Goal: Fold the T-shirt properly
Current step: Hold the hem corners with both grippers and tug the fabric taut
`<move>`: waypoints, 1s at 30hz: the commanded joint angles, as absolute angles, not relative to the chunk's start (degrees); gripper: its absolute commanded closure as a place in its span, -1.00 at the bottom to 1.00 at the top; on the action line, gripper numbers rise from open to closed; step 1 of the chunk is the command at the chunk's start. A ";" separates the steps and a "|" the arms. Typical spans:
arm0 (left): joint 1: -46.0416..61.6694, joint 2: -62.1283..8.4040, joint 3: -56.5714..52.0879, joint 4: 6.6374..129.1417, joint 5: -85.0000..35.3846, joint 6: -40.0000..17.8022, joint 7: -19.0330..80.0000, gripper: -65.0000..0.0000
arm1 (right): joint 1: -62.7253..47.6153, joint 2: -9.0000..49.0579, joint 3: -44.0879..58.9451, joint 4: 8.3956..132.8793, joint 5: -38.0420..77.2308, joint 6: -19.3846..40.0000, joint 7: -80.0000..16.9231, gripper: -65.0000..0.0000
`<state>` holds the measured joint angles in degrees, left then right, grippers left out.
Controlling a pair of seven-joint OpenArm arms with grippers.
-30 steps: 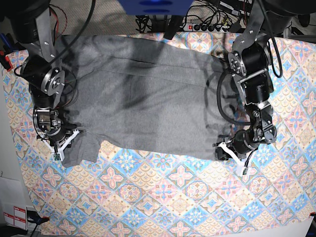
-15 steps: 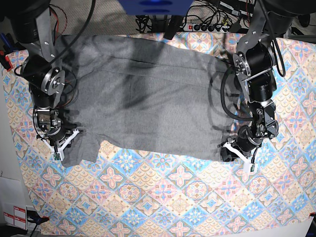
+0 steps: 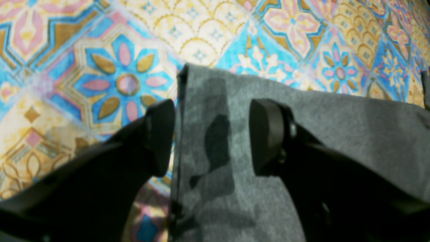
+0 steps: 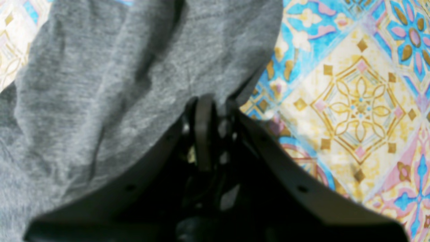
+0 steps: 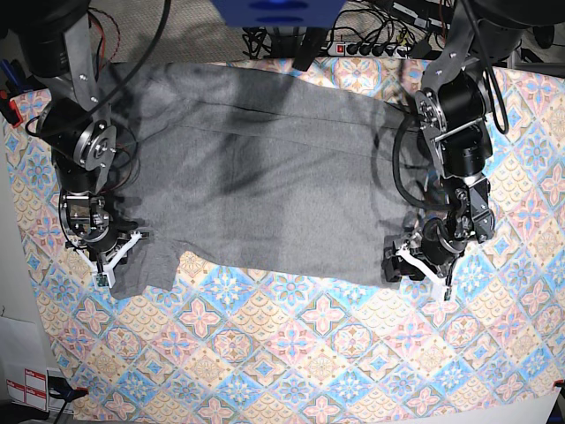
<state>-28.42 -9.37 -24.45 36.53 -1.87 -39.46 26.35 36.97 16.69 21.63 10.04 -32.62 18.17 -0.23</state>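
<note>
Grey knit, the T-shirt [image 5: 265,177] lies spread flat over the patterned tablecloth [image 5: 309,353], its long axis running side to side across the base view, between the two arms. Right gripper [image 5: 106,252] sits at that view's left edge of the cloth, on the sleeve end; in its wrist view the jaws are pressed together on a fold of the T-shirt [image 4: 134,67], fabric bunching up and away from the tips — a pinch, by the look of it. Left gripper [image 5: 419,263] is at the opposite end, at the near corner of the hem. Its wrist view shows the jaws standing apart: one finger [image 3: 158,134] over bare tablecloth [image 3: 100,67], just outside the hem edge, the other [image 3: 268,134] over the grey fabric [image 3: 336,134], so the edge runs between them, nothing gripped. Judgement: the fold turns on this corner — the edge lies lengthwise in the gap, ahead of the tips, and the left arm is plainly the nearer one to take it.
</note>
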 commanded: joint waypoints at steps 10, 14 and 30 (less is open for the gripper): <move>-30.29 -10.59 -24.31 37.41 -3.12 -40.00 24.66 -0.07 | 38.11 17.36 21.49 10.51 -33.10 18.24 -0.92 0.81; -31.08 -10.51 -24.31 32.84 -2.86 -40.00 20.53 -0.07 | 38.11 17.36 21.49 10.24 -33.10 18.24 -0.92 0.81; -38.99 -12.88 -24.04 10.15 -0.31 -40.00 9.10 0.22 | 37.93 17.36 21.41 9.98 -33.10 18.24 -1.01 0.81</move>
<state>-37.54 -12.34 -24.10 9.58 0.30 -39.29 10.00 36.95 16.69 21.63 9.76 -32.60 18.15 -0.01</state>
